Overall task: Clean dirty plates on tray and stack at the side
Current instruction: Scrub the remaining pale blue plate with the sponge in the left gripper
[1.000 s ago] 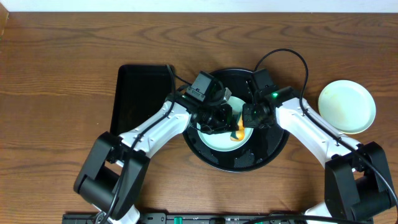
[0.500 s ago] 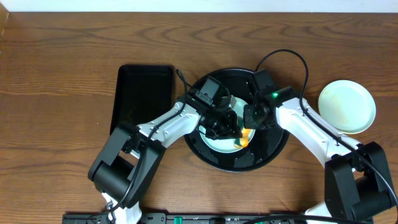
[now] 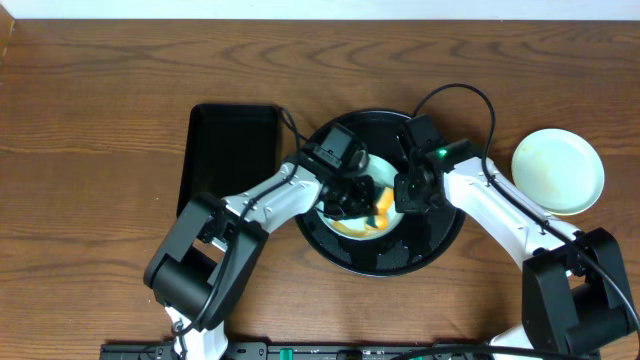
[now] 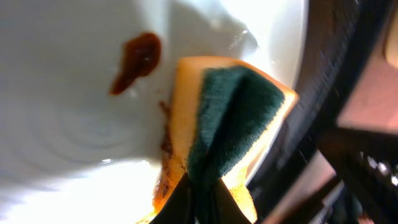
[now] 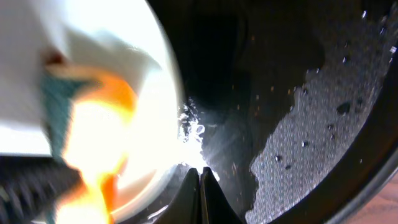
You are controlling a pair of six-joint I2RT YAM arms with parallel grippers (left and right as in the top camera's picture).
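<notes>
One dirty plate point(image 3: 336, 219), pale with a brown smear point(image 4: 137, 57), lies in the round black tray point(image 3: 440, 236). My left gripper point(image 3: 366, 205) is shut on a folded yellow sponge with a green scouring face point(image 4: 231, 118). The sponge presses on the plate's inside, near its rim. My right gripper point(image 3: 402, 203) is shut with nothing between its jaws, and its tips point(image 5: 200, 177) sit at the plate's outer edge point(image 5: 165, 106) on the wet tray floor point(image 5: 311, 124). A second plate point(image 3: 558, 171) lies on the bare tabletop at the right.
A rectangular black tray point(image 3: 232, 150) lies left of the round tray, under the left arm. Both arms cross over the round tray's middle. Brown wood tabletop point(image 3: 100, 120) surrounds everything.
The sponge in my left gripper swept right and toward the front across the plate, then back left. The right gripper stayed at the plate's edge.
</notes>
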